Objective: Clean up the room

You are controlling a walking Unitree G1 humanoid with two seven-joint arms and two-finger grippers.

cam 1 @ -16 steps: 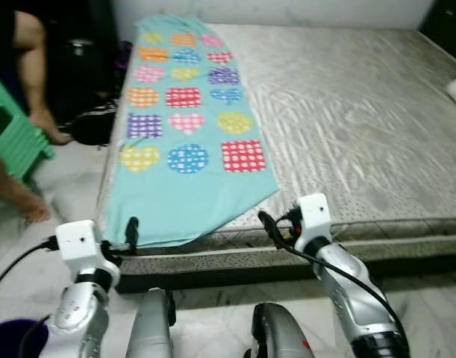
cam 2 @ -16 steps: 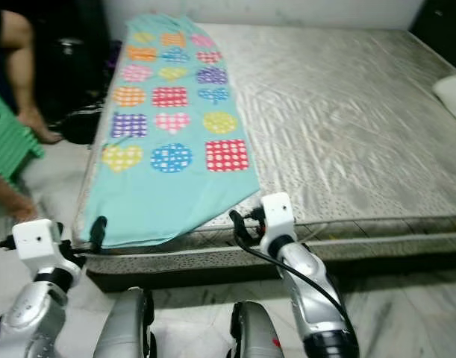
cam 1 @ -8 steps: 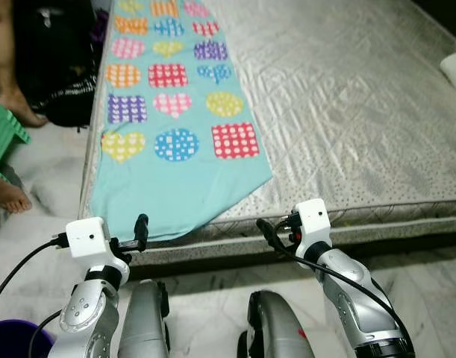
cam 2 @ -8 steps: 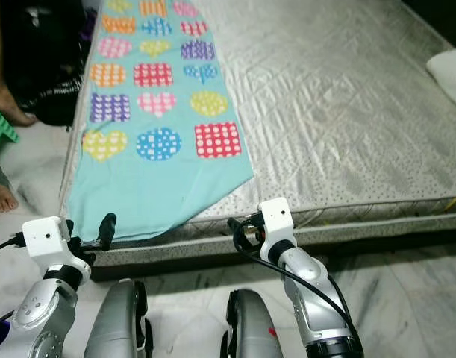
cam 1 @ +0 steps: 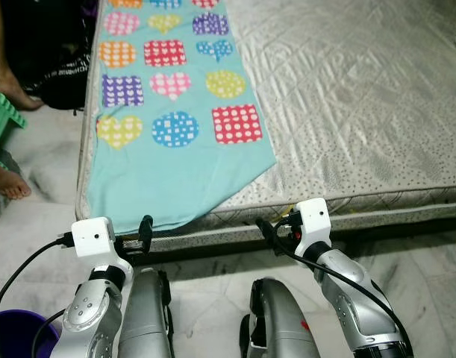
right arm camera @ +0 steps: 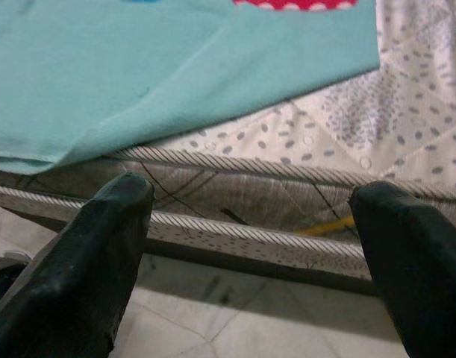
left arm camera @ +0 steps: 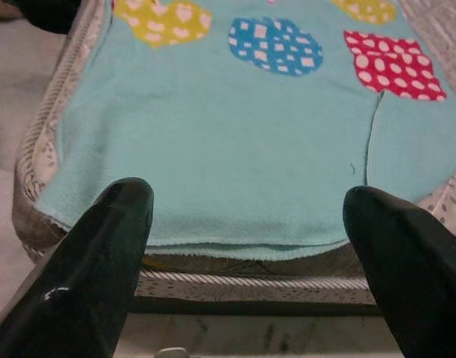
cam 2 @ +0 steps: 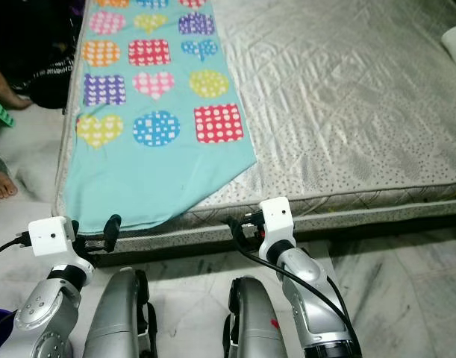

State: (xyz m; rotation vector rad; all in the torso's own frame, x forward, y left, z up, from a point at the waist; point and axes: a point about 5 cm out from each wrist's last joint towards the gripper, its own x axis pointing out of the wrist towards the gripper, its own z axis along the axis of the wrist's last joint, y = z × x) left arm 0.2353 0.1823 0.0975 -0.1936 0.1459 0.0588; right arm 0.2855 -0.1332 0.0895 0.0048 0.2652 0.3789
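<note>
A teal blanket [cam 1: 175,171] with coloured heart, circle and square patches lies flat along the left side of a bare grey mattress [cam 1: 347,112]. Its near corner hangs slightly over the mattress edge. My left gripper [cam 1: 143,233] is held just before that edge, below the blanket's near hem. In the left wrist view the blanket [left arm camera: 235,149] lies between its open fingers [left arm camera: 101,246], untouched. My right gripper [cam 1: 266,230] hovers at the mattress side, right of the blanket's corner. Its fingers [right arm camera: 101,253] are spread open, with the piped mattress edge [right arm camera: 287,186] between them and nothing held.
A person's bare foot [cam 1: 7,186] and a green stool [cam 1: 0,123] are on the floor at the left, beside a dark bag [cam 1: 56,82]. A purple bucket [cam 1: 4,335] stands by my left arm. A white pillow [cam 2: 455,37] lies at the bed's far right. Marble floor [cam 1: 436,276] runs along the bed.
The camera has moved closer to the bed and tilted down, so the mattress edge sits nearer to both grippers. Both grippers stay open and empty.
</note>
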